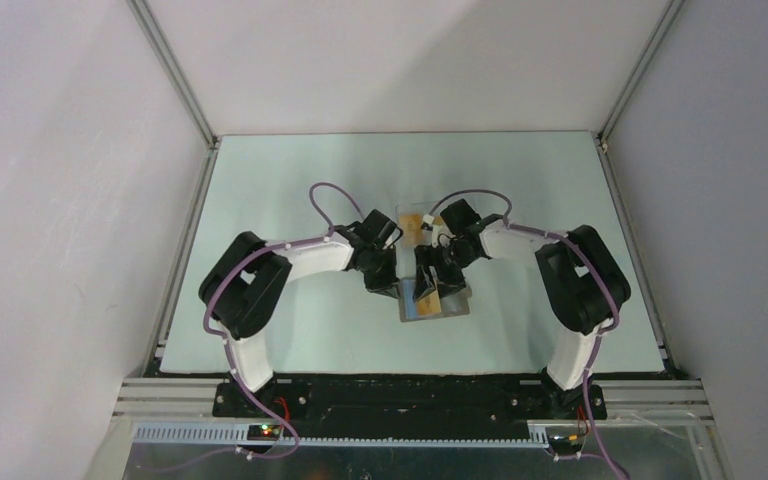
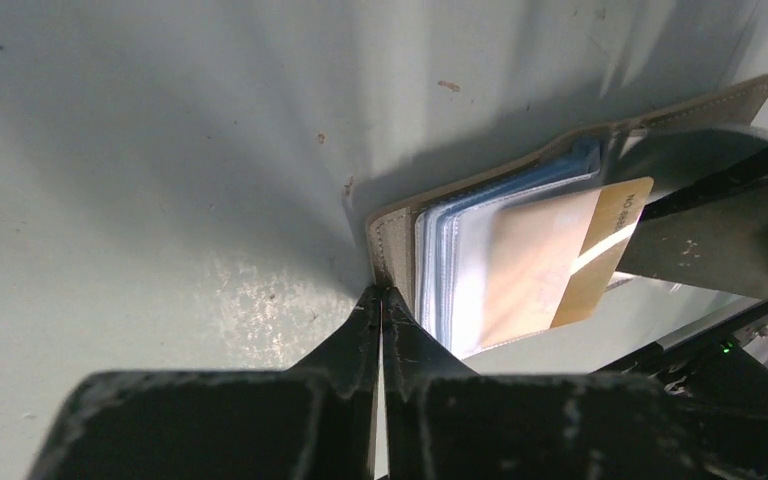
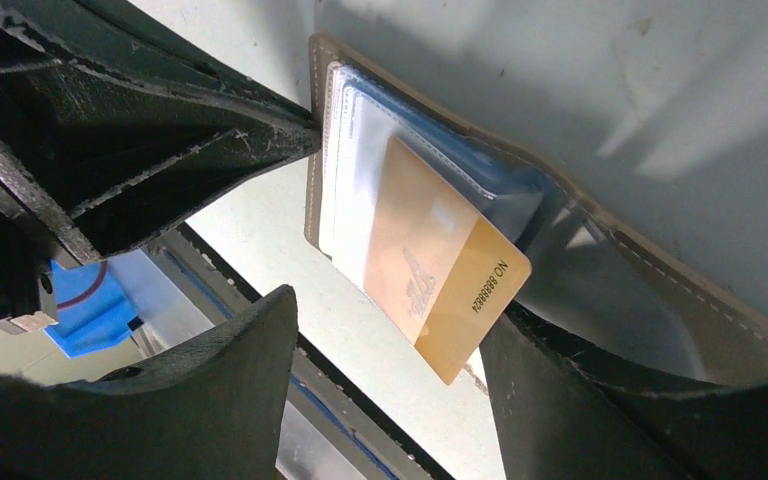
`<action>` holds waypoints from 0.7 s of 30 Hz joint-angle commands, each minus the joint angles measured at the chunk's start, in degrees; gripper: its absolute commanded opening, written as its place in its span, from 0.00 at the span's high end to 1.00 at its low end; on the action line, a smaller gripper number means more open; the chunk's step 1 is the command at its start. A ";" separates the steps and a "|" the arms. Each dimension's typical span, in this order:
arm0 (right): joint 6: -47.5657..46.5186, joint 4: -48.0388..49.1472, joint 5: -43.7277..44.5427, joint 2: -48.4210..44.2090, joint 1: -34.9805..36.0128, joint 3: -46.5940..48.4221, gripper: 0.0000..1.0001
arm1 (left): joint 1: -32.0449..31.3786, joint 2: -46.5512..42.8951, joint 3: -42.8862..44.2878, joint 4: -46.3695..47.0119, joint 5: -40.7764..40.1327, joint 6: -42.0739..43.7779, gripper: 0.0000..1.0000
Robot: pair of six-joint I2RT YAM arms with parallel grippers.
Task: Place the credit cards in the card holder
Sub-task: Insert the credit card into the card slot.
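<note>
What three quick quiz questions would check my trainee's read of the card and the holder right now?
1. True or false: the gold card is fully tucked into the card holder.
2. The left gripper, its tips at the holder's edge, is: A) wide open, B) shut, C) out of every view.
3. Fill in: the right gripper has its jaws ___, one on either side of the card.

Key: 1 false, part of it sticks out; 2 B; 3 open.
</note>
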 commanded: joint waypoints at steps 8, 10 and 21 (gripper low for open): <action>1.39 0.22 -9.09 3.02 2.50 2.87 0.26 | 0.06 1.11 0.30 2.29 0.50 -1.11 1.00; 2.16 -0.64 -7.21 2.75 2.39 2.91 0.26 | 0.04 1.02 0.12 2.26 0.39 -1.38 1.00; 4.48 -9.77 15.35 -3.47 2.70 3.08 0.17 | 0.01 -0.56 -1.95 2.30 -1.34 -5.62 1.00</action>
